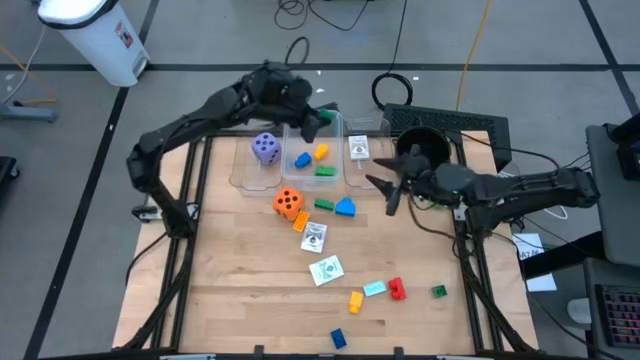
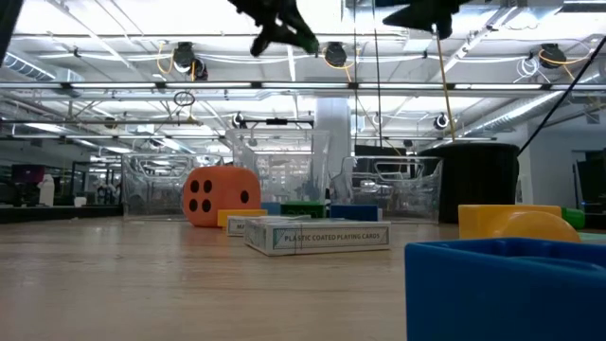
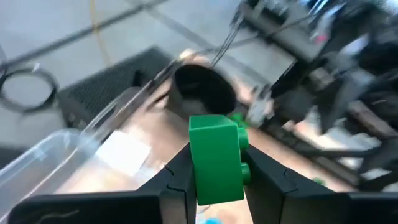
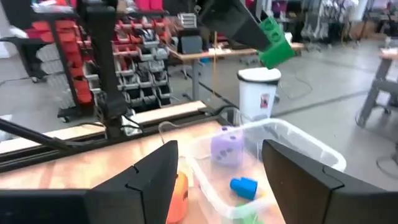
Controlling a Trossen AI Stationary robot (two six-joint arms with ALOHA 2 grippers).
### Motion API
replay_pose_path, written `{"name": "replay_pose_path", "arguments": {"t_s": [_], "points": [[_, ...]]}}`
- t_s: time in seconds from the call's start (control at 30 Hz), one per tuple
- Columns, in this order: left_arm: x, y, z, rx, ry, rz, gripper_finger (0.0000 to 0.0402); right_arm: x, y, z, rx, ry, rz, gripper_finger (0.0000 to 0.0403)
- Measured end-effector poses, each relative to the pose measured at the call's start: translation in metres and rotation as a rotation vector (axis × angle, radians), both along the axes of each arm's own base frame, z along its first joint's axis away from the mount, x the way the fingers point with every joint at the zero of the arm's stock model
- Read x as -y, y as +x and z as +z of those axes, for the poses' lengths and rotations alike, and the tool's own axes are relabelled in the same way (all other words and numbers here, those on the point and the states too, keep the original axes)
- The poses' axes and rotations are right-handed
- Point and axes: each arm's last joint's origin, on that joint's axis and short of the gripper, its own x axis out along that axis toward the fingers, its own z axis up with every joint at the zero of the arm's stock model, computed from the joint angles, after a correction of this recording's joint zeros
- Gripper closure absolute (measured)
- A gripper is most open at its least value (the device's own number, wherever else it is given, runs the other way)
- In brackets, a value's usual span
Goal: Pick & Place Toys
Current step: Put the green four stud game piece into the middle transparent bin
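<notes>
Overhead, one camera looks straight down on my surface (image 1: 250, 290); another sits level at its near edge; both share the orange die (image 1: 288, 203).

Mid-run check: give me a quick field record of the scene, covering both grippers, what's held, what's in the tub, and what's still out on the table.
left gripper: above the clear tub, shut on a green block
right gripper: open, empty, right of the tub by the black pot
in tub: blue, yellow and green blocks; beside it: purple die, a card
on table: orange die, cards, scattered blocks
</notes>
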Motion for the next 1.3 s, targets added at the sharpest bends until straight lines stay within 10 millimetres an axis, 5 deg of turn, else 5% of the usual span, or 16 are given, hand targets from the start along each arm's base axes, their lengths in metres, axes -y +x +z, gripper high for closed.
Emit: {"name": "replay_pose_path", "arguments": {"t_s": [0.2,0.43,0.6,0.87,1.3], "points": [[-0.030,0.024,-0.032,-0.165,-0.039,0.009,0.0305,0.010,0.016,-0.015,-0.042,0.072,-0.053,0.0181],[-0.058,0.044,-0.097,-0.466,-0.080,0.025,0.0302,0.011,0.025,-0.025,-0.054,0.142,-0.064,0.0183],[-0.066,0.051,-0.142,-0.656,-0.127,-0.011,0.0303,0.009,0.025,-0.027,-0.070,0.166,-0.062,0.0182],[-0.064,0.065,-0.187,-0.800,-0.129,-0.092,0.0301,0.009,0.024,-0.029,-0.086,0.169,-0.063,0.0188],[-0.053,0.075,-0.208,-0.902,-0.057,-0.180,0.0301,0.009,0.024,-0.031,-0.094,0.198,-0.070,0.0192]]}}
